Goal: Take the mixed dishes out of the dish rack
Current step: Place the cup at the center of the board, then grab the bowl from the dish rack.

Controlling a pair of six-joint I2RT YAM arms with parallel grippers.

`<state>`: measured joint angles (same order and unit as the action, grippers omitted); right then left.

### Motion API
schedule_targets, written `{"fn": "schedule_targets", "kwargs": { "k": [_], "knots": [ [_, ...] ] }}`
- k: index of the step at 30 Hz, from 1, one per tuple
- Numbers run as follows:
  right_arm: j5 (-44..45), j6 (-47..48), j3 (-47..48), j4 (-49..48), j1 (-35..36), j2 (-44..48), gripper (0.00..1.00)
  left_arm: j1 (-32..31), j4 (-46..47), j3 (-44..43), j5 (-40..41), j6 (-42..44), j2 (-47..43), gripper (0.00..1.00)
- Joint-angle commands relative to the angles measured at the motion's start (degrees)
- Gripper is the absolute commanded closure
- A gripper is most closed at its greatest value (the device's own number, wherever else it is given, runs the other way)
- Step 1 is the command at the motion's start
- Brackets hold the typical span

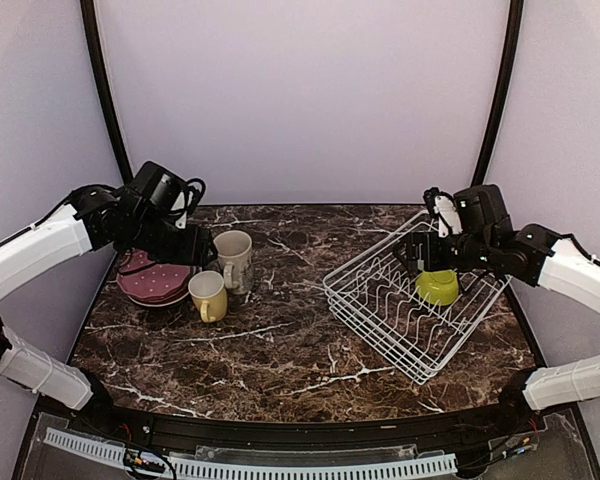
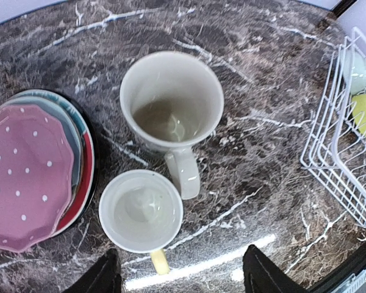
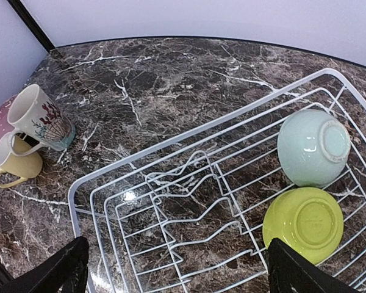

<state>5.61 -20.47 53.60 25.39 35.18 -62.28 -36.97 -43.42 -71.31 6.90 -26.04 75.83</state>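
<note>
We see left hand (image 2: pixel 180 276) released above yellow mug (image 2: pixel 140 210) and cream mug (image 2: pixel 171 101) on worktop (image 2: pixel 262 152); right hand (image 3: pixel 174 271) released over rack (image 3: pixel 171 201), lime bowl (image 3: pixel 303 224) and mint bowl (image 3: pixel 313 146) inside

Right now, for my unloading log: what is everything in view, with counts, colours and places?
plates: one stack, pink dotted on top, grey-green, red and dark rims beneath, table's left
cream-grey mug: one, upright, right of the plates
yellow mug: one, upright, just nearer the arms
mint bowl: one, upside down in the dish rack
lime-green bowl: one, upside down, beside it
dish rack: one, white wire, table's right
table: one, dark marble
left end effector: open, above the mugs
right end effector: open, above the rack
</note>
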Motion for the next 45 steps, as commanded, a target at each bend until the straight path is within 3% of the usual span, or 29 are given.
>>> {"fn": "schedule_targets", "kwargs": {
  "k": [1,7,15,21,26,34,45],
  "knots": [
    [3.96,-1.94,2.21,5.67,-0.21,-1.54,0.01,0.06,9.52,-0.99,-1.67,5.82,-5.67,0.29],
    [8.62,-5.53,5.25,12.27,-0.84,-5.35,0.01,0.06,20.85,-6.78,-7.52,12.31,-5.39,0.22],
    [19.33,-3.66,10.25,16.79,-3.12,-15.7,0.01,0.06,26.12,-12.67,-10.65,19.22,-0.03,0.2],
    [28.83,0.82,18.77,19.34,-4.78,-28.25,0.01,0.06,29.55,-5.02,-7.92,22.78,-2.54,0.19],
    [31.24,7.4,24.97,16.96,-5.94,-37.05,0.02,0.06,34.0,2.52,-1.78,24.68,-6.41,0.16],
    [29.91,15.26,29.41,10.07,-7.66,-45.83,0.02,0.06,33.76,2.68,-0.34,23.54,-6.78,0.15],
    [38.91,15.11,32.94,9.76,-7.67,-53.11,0.01,0.06,33.92,3.09,0.6,23.6,-7.7,0.14]
  ]
}}
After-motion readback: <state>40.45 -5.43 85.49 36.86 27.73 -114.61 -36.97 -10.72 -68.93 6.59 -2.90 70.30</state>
